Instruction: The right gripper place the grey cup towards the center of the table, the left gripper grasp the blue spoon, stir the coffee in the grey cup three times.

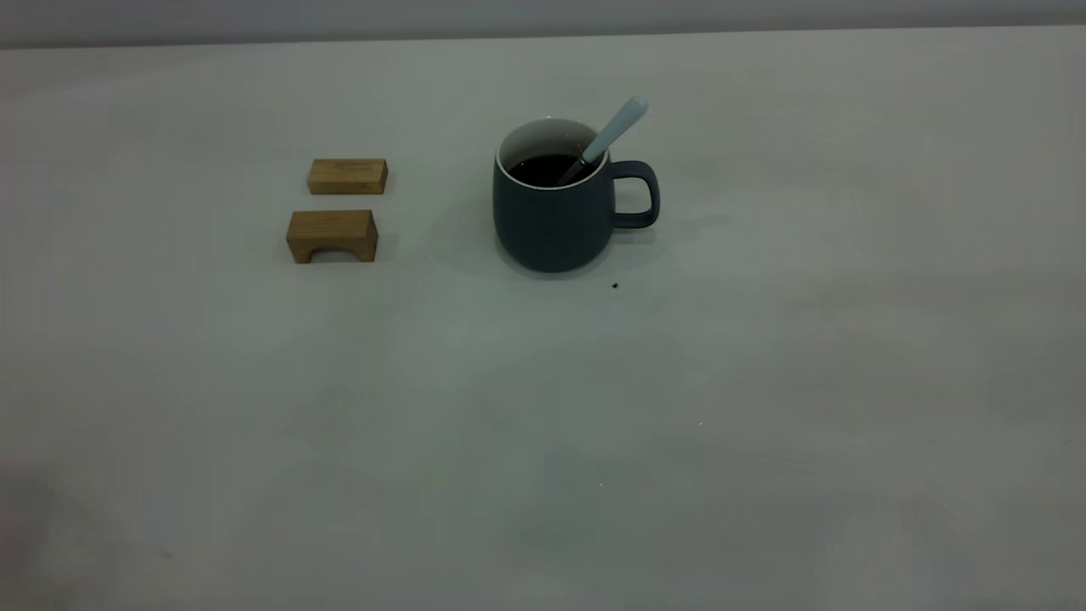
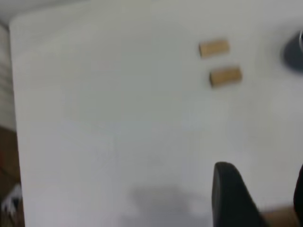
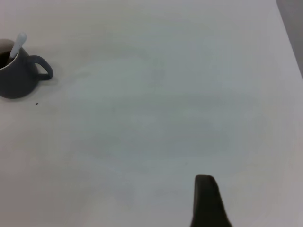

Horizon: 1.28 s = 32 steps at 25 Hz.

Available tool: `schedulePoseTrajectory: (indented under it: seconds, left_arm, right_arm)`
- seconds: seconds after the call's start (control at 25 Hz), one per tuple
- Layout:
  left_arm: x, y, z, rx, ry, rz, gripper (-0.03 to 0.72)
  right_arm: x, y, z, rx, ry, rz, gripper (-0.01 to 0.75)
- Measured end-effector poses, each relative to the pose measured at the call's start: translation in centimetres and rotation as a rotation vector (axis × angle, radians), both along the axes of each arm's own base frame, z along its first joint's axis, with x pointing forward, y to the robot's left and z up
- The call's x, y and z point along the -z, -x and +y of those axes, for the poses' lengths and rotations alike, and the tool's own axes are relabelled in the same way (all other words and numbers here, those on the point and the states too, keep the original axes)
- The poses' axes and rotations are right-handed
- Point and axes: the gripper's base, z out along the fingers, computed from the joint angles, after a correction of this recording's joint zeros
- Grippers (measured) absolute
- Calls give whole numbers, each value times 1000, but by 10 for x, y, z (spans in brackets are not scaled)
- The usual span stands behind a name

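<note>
Resting in the grey cup, the slim, light blue spoon offers its raised handle; both grippers are partly open.

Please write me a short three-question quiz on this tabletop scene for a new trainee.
1. True or false: the blue spoon lies flat on the table.
2. Which way does the handle of the grey cup point in the exterior view: A) left, B) right, C) toward the camera?
3. What stands to the left of the cup in the exterior view?

Key:
1. False; it stands leaning in the cup, its bowl in the coffee.
2. B.
3. Two wooden blocks, apart from the cup.
</note>
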Motion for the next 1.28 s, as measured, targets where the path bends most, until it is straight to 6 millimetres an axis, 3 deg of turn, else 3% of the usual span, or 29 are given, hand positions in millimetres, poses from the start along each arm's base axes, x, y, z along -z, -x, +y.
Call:
schedulePoseTrajectory:
  seconds: [0.32,0.56,0.84,1.28]
  left_arm:
    - [87,84,19,-50,43,11,394]
    - [131,120,23,-147,80,-70,394]
    - [149,139,20,-181,118,-220,394]
    - [151,141,18,-185,137,-220,394]
  right_arm:
    - [0,0,0,0,0,0,527]
    - [0,0,0,0,0,0,527]
    - [0,0,0,0,0,0,527]
    - [0,0,0,0,0,0,527]
